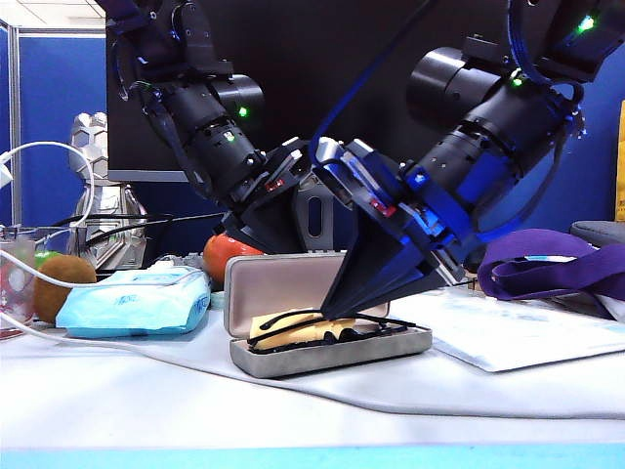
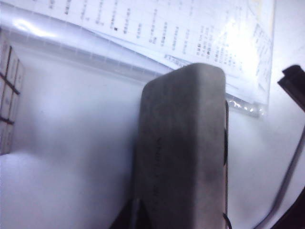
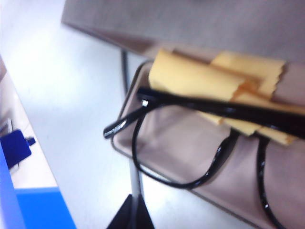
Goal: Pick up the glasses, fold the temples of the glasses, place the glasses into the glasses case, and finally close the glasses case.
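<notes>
- The glasses case [image 1: 330, 354] stands open on the white bench [image 1: 293, 410], near the middle of the exterior view, with its lid upright at the back.
- The glasses [image 1: 327, 327] lie in the lower half of the case, on top of a yellow cloth [image 1: 293, 327]; the black frame rises a little over the front rim.
- In the right wrist view, one temple [image 3: 121, 125] sticks out over the corner of the case, and the yellow cloth [image 3: 214, 86] lies under the frame [image 3: 190, 179].
- The right gripper [image 1: 376, 288] comes down from the right and its dark tip is over the glasses; its jaws are closed. Whether it touches the frame I cannot tell, because the view there is dark.
- The left gripper [image 1: 256, 230] is behind the lid of the case, on the left side; its jaws are closed too, with nothing between them.
- The left wrist view shows the grey outside of the case [image 2: 183, 152] very near, and behind it a printed sheet in a plastic sleeve [image 2: 190, 33].
- To the left of the case lies a light-blue wipes pack [image 1: 137, 301], with a kiwi [image 1: 61, 285] beside it and an orange-red fruit [image 1: 227, 256] behind.
- On the right are a sheet of paper [image 1: 518, 332] and a purple strap [image 1: 552, 266].
</notes>
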You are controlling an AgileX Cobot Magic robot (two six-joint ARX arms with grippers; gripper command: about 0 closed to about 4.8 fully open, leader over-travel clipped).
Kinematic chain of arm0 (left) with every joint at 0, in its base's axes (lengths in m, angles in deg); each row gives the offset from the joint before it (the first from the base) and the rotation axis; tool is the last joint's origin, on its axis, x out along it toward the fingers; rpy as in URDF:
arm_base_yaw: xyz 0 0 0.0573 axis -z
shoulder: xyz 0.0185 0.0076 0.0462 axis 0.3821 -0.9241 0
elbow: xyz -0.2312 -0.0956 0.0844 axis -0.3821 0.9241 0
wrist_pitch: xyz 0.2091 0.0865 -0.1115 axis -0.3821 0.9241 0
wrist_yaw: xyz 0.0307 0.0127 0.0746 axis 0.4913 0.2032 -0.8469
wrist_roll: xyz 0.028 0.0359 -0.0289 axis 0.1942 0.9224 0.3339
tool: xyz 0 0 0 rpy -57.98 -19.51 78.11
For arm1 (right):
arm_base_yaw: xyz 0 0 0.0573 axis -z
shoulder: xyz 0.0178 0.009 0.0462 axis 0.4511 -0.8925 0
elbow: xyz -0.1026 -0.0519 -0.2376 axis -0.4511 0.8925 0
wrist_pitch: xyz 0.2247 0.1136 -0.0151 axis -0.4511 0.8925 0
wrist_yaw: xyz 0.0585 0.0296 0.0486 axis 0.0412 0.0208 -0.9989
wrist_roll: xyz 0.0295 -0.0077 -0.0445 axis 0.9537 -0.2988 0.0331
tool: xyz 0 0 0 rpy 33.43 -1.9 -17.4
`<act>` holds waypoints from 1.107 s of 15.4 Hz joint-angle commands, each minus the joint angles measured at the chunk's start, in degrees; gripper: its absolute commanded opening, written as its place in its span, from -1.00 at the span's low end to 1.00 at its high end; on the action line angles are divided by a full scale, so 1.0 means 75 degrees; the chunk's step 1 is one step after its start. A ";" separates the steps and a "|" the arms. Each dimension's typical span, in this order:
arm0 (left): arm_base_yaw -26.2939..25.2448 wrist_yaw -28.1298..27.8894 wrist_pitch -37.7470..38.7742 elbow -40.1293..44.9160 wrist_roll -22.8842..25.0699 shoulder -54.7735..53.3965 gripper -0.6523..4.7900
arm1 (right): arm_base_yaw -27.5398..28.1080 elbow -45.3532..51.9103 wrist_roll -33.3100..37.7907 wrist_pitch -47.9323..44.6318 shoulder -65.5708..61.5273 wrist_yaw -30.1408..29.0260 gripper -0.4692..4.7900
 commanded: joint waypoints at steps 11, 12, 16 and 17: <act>0.0009 0.0085 -0.0015 -0.0012 0.0000 0.0035 -0.78 | -0.0204 -0.0023 -0.0087 -0.0627 -0.0717 0.0125 -0.83; 0.0009 0.0085 -0.0015 -0.0015 0.0000 0.0035 -0.78 | -0.0236 -0.0023 -0.0087 -0.0659 -0.0778 0.0134 -0.83; 0.0009 0.0085 -0.0009 -0.0012 0.0000 0.0035 -0.78 | -0.0283 -0.0026 0.0195 -0.1052 -0.0810 0.0216 -0.83; 0.0009 0.0087 -0.0009 -0.0012 0.0000 0.0035 -0.78 | -0.0283 -0.0026 0.0280 -0.1078 -0.0810 0.0318 -0.82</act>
